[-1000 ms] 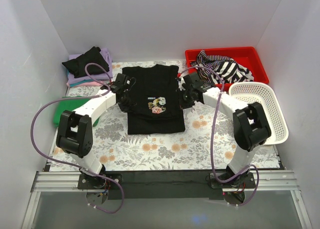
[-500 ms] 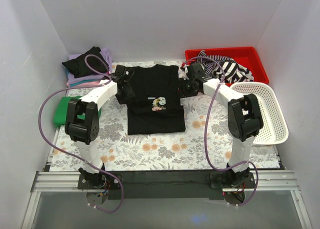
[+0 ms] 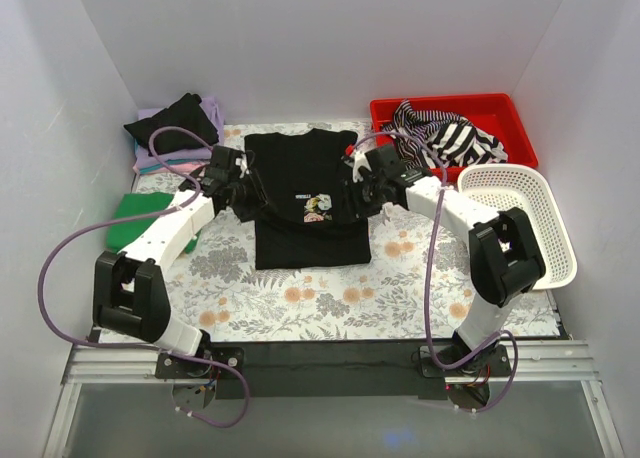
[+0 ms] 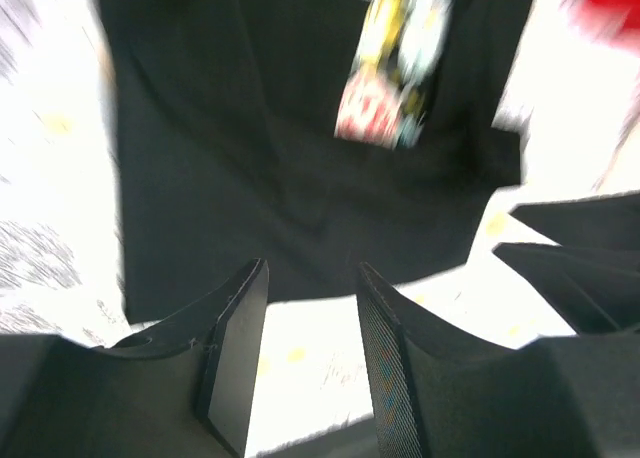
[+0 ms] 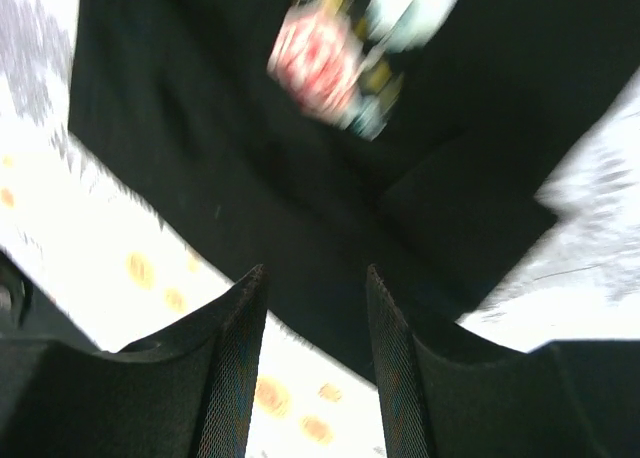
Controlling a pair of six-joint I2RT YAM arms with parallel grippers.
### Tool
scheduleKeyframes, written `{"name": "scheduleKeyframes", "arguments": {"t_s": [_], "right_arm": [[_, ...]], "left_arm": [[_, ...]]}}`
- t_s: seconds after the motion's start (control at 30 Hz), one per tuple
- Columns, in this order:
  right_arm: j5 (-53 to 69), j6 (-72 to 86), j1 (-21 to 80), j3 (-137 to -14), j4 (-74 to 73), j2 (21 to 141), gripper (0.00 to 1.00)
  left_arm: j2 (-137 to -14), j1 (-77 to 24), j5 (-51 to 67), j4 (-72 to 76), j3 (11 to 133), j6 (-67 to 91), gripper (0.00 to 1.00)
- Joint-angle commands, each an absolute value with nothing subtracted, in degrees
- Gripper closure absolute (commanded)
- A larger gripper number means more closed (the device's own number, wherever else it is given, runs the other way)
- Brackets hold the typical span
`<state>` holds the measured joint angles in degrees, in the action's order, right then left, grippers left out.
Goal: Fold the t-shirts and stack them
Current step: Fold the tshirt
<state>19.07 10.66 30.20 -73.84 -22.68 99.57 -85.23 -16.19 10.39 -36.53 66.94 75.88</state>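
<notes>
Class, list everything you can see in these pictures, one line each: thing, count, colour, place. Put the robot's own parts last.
black t-shirt with floral print: one, black, spread flat mid-table
folded shirts: one pile, black on top of lilac and pink, far left corner
green shirt: one, green, left edge
striped shirt: one, black-and-white, crumpled in the red bin
red bin: one, red, far right corner
mesh basket: one, white, right edge
table covering: one, pale floral, under everything
left gripper: one, black, open, above the black t-shirt's left edge
right gripper: one, black, open, above its right edge
</notes>
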Motion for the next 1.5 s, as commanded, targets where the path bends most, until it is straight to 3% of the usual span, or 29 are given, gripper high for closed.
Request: {"name": "scheduleKeyframes", "arguments": {"t_s": [0.0, 0.2, 0.8, 1.3, 1.47], "right_arm": [[21.6, 11.6, 33.2, -70.7, -22.9, 97.1, 0.49], [19.2, 12.8, 34.2, -68.6, -20.8, 98.9, 0.49], [12.4, 12.4, 33.4, -77.4, -20.6, 110.0, 0.50], [9.8, 8.4, 28.0, -103.8, -24.8, 127.2, 0.50], [8.5, 7.1, 27.0, -107.7, -26.3, 123.0, 0.49]], "left_arm": [[-84.1, -18.6, 16.4, -34.9, 60.3, 76.8, 0.61], [-87.3, -19.2, 15.8, -30.5, 57.5, 77.7, 0.62], [-104.1, -19.2, 12.1, -27.5, 70.6, 77.5, 0.62], [-109.4, -15.7, 3.0, -27.7, 74.7, 75.1, 0.62], [-108.8, -14.2, 1.4, -27.2, 75.2, 74.9, 0.62]]}}
